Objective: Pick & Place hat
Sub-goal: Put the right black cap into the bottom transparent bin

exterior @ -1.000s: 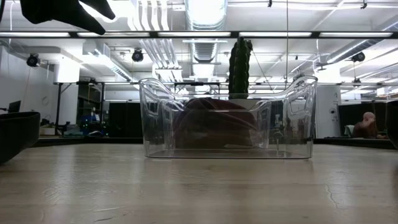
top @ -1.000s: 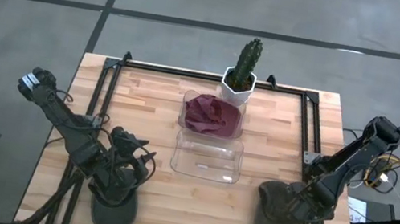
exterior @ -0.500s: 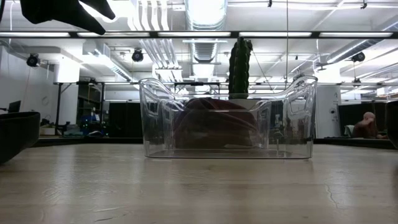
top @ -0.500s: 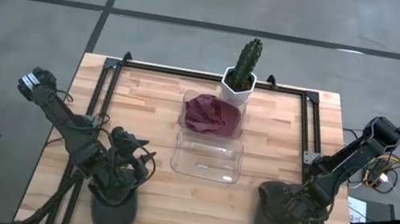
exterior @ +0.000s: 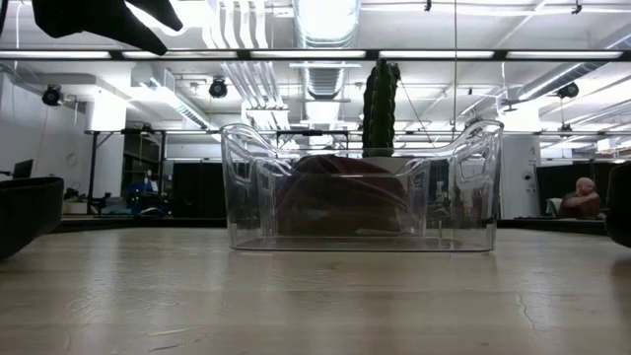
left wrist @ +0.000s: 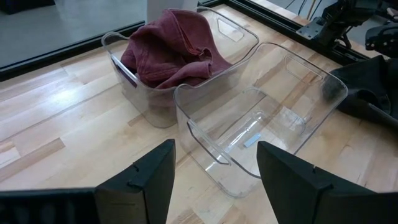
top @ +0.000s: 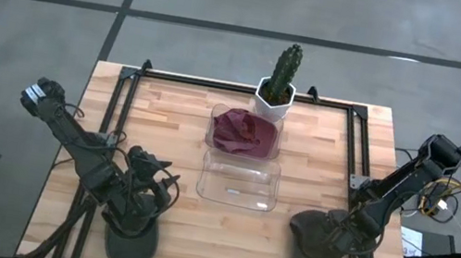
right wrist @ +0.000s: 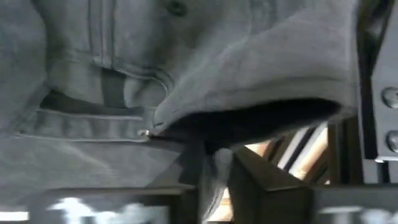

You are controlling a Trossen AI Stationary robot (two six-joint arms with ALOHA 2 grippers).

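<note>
At the counter's (top: 174, 129) right front corner, right tool (top: 342, 239) has just pinched the dark hat (top: 314, 246), now nudged leftward; grasp looks made, lift pending. Left tool (left wrist: 214, 180) waits spread.

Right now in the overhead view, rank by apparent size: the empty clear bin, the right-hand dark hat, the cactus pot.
1. Empty clear bin
2. Dark hat, a bit smaller, partly covered by the right gripper
3. Cactus pot, clearly smallest

Right gripper (top: 335, 243) on dark hat (top: 314, 246), near-right table (top: 174, 129) corner; maroon cloth (top: 244, 129) in far bin (top: 214, 136).
</note>
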